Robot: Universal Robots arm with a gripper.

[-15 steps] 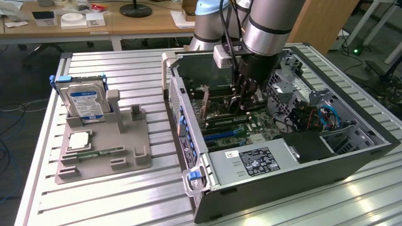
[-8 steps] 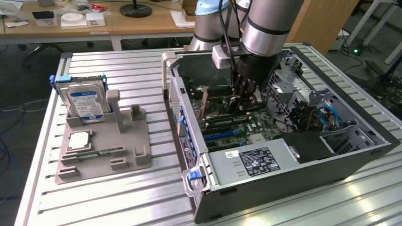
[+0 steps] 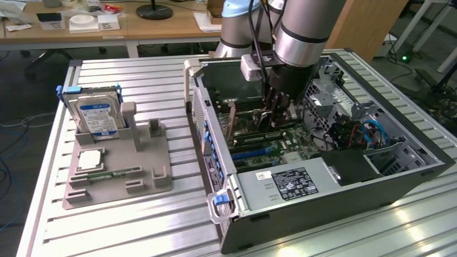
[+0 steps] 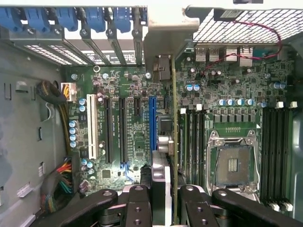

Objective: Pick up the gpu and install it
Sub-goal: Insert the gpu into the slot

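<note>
My gripper (image 3: 275, 115) is down inside the open computer case (image 3: 400, 176), above the motherboard (image 3: 286, 144). It is shut on the gpu (image 3: 246, 124), a thin green card held on edge. In the wrist view the gpu (image 4: 174, 142) runs as a narrow green line between my gripper's (image 4: 174, 203) black fingers (image 4: 142, 203). Its silver end bracket (image 4: 168, 33) is at the case's rear slot openings. The card lies between the blue slot (image 4: 152, 123) and the memory slots (image 4: 194, 142). Whether its lower edge sits in a slot is hidden.
A grey holder (image 3: 117, 171) on the slatted table at the exterior view's left carries a hard drive (image 3: 96, 115), a processor chip (image 3: 89, 159) and a memory strip (image 3: 114, 174). The empty processor socket (image 4: 233, 163), cable bundles (image 4: 59, 179) and the power supply (image 3: 286, 184) crowd the case.
</note>
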